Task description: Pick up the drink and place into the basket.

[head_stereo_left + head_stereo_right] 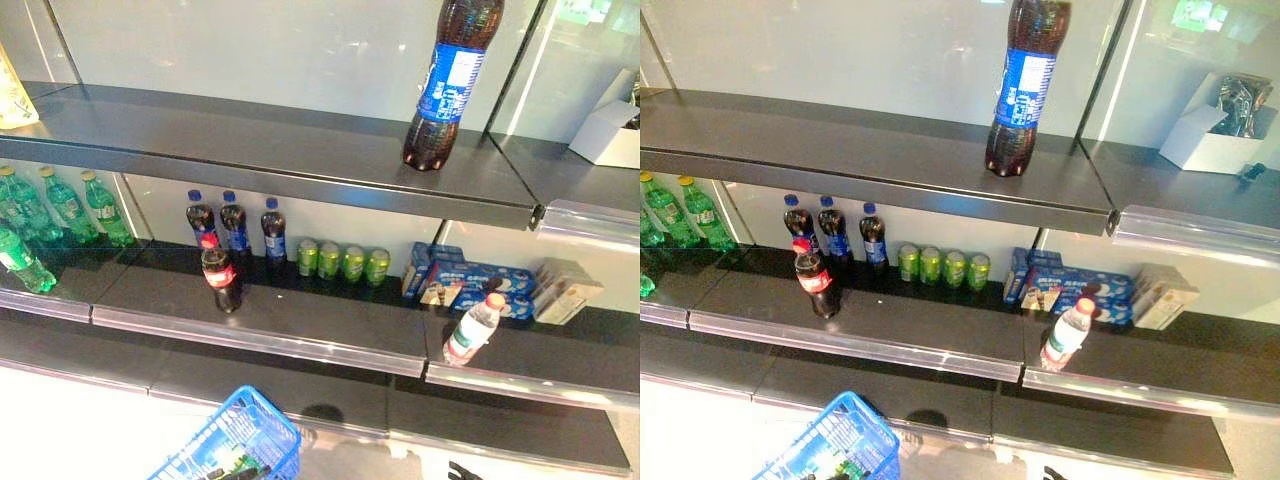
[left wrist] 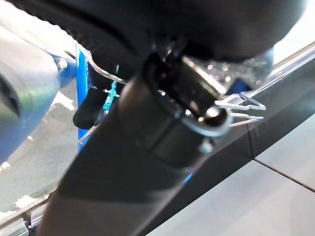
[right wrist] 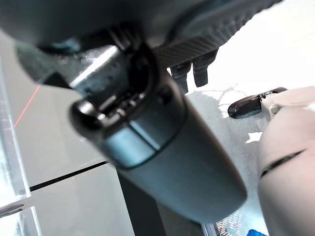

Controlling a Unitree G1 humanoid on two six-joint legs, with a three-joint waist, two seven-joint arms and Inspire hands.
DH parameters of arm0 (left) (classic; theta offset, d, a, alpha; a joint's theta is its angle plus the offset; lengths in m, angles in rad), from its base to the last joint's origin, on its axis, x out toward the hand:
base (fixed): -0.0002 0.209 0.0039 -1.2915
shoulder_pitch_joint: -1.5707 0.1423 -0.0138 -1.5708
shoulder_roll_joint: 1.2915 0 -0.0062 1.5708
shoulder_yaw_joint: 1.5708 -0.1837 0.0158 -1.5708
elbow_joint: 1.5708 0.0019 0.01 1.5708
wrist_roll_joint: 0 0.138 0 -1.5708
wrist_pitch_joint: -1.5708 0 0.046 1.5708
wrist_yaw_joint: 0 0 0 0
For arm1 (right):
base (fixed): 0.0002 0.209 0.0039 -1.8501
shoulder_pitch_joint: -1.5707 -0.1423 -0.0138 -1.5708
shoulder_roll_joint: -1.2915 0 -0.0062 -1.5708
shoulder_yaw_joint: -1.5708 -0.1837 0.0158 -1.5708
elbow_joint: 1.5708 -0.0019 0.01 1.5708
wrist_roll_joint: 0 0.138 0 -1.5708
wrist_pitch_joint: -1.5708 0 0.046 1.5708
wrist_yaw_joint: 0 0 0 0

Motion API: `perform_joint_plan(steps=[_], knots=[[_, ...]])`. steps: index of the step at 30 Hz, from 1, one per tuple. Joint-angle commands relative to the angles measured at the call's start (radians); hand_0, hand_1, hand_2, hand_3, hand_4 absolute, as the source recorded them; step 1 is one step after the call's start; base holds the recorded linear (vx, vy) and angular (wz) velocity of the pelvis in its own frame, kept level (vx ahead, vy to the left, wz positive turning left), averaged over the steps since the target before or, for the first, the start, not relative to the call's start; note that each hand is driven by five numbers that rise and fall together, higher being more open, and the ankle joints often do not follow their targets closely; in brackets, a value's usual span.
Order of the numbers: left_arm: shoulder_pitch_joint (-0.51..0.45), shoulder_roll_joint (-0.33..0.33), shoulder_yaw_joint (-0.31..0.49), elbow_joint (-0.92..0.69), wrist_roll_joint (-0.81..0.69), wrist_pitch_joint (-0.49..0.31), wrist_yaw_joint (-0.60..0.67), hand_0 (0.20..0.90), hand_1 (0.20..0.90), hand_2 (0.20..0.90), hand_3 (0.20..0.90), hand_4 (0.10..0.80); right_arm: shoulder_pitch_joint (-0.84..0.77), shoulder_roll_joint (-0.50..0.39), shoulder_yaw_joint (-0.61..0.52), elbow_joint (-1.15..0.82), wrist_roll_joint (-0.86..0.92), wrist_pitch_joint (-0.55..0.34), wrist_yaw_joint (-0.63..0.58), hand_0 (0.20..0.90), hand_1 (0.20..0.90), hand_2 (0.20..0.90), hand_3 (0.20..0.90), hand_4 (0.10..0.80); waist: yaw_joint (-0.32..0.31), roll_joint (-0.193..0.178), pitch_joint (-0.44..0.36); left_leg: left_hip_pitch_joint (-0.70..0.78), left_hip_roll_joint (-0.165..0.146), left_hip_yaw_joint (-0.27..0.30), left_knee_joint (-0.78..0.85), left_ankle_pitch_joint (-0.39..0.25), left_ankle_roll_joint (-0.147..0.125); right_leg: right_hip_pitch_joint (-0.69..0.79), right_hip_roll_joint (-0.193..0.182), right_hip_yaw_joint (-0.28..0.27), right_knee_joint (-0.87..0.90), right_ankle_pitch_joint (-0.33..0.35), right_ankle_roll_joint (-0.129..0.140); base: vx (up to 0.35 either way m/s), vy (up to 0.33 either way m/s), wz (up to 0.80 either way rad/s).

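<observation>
The blue basket (image 1: 262, 412) hangs low in front of the shelves at the lower left, with something green and dark lying in it. My left hand (image 2: 162, 123) is shut on its thin wire handles (image 2: 101, 73). On the middle shelf a red-label cola bottle (image 1: 220, 274) stands alone near the front. Behind it are blue-label cola bottles (image 1: 236, 226) and green cans (image 1: 342, 262). A clear bottle with a red cap (image 1: 472, 328) leans at the right. A large cola bottle (image 1: 449, 82) stands on the top shelf. My right hand (image 3: 147, 137) hangs low, open and empty.
Green bottles (image 1: 62, 205) stand at the far left of the middle shelf. Blue biscuit boxes (image 1: 470, 283) and pale packs (image 1: 565, 290) lie at its right. A white box (image 1: 610, 130) sits on the top shelf at the right. Clear rails (image 1: 260, 340) edge the shelves.
</observation>
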Motion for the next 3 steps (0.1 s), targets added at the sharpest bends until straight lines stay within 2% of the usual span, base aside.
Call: perform_joint_plan(steps=[1,3], knots=[[-0.104,0.042,0.005,-0.008,0.007,-0.086,-0.084,0.300,0.300,0.300,0.200,0.100,-0.094,-0.054,-0.025,0.039,0.022,-0.024,0.011,0.900,0.900,0.900,0.900,0.800,0.043,0.077,0.029,0.065,-0.040,-0.044,0.008,-0.108,0.042,-0.014,0.029,-0.083,0.037,0.040,-0.022,0.000,0.000,0.00],[-0.104,0.042,0.004,-0.008,0.011,-0.087,-0.088,0.300,0.300,0.300,0.200,0.100,-0.093,-0.053,-0.025,0.039,0.021,-0.024,0.011,0.900,0.900,0.900,0.900,0.800,0.043,0.076,0.029,0.065,-0.040,-0.043,0.008,-0.108,0.042,-0.014,0.029,-0.083,0.038,0.040,-0.022,0.000,0.000,0.00]])
